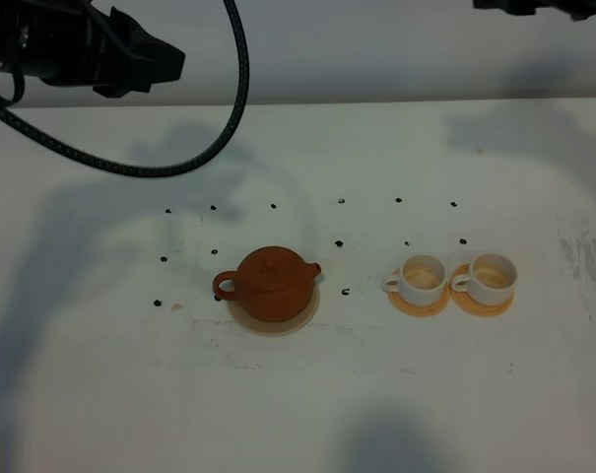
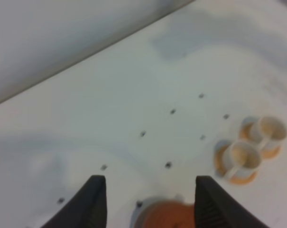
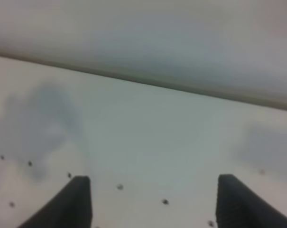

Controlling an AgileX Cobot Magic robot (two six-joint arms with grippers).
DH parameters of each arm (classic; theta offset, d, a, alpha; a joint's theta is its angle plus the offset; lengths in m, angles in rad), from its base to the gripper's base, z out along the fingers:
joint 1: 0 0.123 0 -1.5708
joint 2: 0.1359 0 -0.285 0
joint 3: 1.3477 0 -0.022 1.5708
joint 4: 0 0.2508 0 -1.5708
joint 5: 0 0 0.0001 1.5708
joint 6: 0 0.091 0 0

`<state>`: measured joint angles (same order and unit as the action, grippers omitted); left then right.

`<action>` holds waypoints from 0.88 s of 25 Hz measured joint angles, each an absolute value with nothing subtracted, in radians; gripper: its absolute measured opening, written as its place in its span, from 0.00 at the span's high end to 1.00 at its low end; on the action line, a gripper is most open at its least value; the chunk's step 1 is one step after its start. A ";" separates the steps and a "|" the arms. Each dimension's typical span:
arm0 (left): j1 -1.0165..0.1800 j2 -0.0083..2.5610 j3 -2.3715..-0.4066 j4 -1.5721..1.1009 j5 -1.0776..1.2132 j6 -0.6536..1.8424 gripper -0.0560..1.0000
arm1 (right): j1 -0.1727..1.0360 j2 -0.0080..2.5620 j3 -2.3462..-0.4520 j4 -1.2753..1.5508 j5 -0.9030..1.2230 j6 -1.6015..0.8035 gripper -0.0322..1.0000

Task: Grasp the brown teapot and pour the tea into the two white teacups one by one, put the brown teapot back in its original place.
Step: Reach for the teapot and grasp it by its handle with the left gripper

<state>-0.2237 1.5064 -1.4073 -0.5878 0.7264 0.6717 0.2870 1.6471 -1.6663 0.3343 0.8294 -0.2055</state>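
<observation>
The brown teapot (image 1: 271, 283) sits upright on its pale beige disc, the original place (image 1: 299, 317), left of the table's middle, with its handle to the left and its spout to the right. The two white teacups (image 1: 423, 278) (image 1: 493, 277) stand side by side on orange-tan coasters to its right. My left gripper (image 2: 150, 179) hangs open high above the table; the teapot (image 2: 167, 216) shows blurred just below its fingers, and both teacups (image 2: 240, 156) (image 2: 271, 133) show off to one side. My right gripper (image 3: 152, 180) is open over bare table, holding nothing.
The left arm (image 1: 91, 49) and its black cable (image 1: 179, 163) hang over the back left of the white table (image 1: 298, 414). The right arm (image 1: 544, 8) shows at the top right edge. Small black dots (image 1: 341, 241) mark the table around the teapot.
</observation>
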 joint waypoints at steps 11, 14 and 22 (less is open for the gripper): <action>-0.279 1.380 -1.407 -0.281 0.818 0.370 0.56 | 0.417 1.385 -1.665 0.091 0.961 -0.094 0.45; -0.279 1.355 -1.380 -0.270 0.797 0.347 0.57 | 0.417 1.279 -1.617 0.059 0.973 -0.088 0.45; -0.279 1.351 -1.191 -0.268 0.644 0.323 0.57 | 0.417 0.976 -1.383 -0.031 0.972 -0.039 0.45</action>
